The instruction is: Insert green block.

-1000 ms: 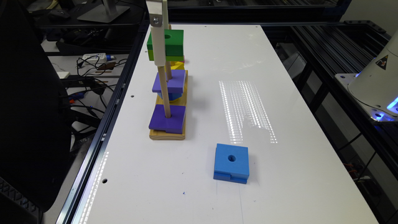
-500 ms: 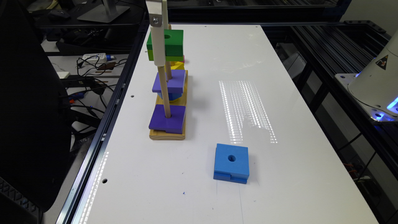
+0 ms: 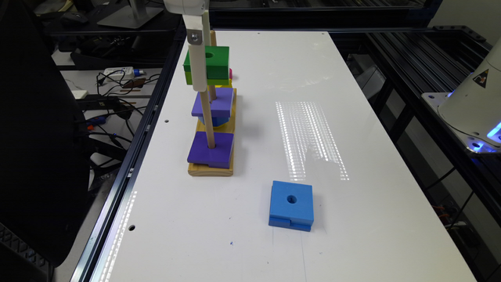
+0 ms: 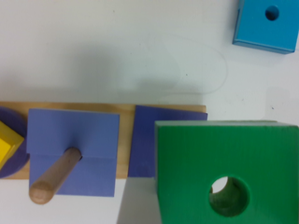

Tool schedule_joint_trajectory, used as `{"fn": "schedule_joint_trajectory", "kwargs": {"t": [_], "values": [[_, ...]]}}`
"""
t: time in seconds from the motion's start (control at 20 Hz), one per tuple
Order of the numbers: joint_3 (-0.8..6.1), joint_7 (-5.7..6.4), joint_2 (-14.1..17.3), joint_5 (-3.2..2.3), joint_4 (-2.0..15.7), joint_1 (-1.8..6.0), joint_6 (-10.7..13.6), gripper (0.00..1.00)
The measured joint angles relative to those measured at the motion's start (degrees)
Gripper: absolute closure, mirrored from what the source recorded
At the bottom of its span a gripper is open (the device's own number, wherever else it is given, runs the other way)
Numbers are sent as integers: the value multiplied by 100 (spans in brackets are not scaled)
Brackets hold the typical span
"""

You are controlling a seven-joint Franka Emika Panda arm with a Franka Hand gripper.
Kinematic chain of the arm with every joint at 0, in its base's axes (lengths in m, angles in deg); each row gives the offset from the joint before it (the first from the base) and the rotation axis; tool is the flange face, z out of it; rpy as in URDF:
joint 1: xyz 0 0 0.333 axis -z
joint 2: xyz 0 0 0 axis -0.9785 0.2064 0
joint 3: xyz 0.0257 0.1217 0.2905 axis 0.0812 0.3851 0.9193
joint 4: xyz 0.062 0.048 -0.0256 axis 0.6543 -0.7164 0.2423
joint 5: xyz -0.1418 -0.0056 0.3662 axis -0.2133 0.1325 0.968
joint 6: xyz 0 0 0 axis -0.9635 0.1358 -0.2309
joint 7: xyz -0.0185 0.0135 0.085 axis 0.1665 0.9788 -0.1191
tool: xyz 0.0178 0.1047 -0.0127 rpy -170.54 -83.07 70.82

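**Bystanders on the white table**

A white table (image 3: 352, 219) is seen, with a patch of striped light reflected near its middle. A blue square block (image 3: 291, 205) with a round centre hole is laid flat on it, well apart from a wooden base (image 3: 209, 169). On the nearest peg (image 3: 206, 117) of that base a purple square block (image 3: 211, 149) is threaded. Farther along the base a second purple block (image 3: 213, 102) is stacked over a blue piece (image 3: 213, 120). A yellow piece (image 4: 9, 142) is seen beyond it in the wrist view. Cables (image 3: 117, 113) and a white power strip (image 3: 119, 72) are spread on the floor at the exterior view's left.
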Motion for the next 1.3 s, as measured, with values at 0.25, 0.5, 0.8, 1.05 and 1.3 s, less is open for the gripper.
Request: {"fn": "schedule_joint_trajectory", "kwargs": {"t": [0.25,0.5,0.8,1.05,1.3], "values": [[0,0,70,0,0,0,-47,100],[1,0,69,0,0,-1,-48,100],[3,0,69,0,0,-1,-50,100],[6,0,120,0,10,-3,-96,100],[7,0,120,0,10,-3,-97,100]]}}
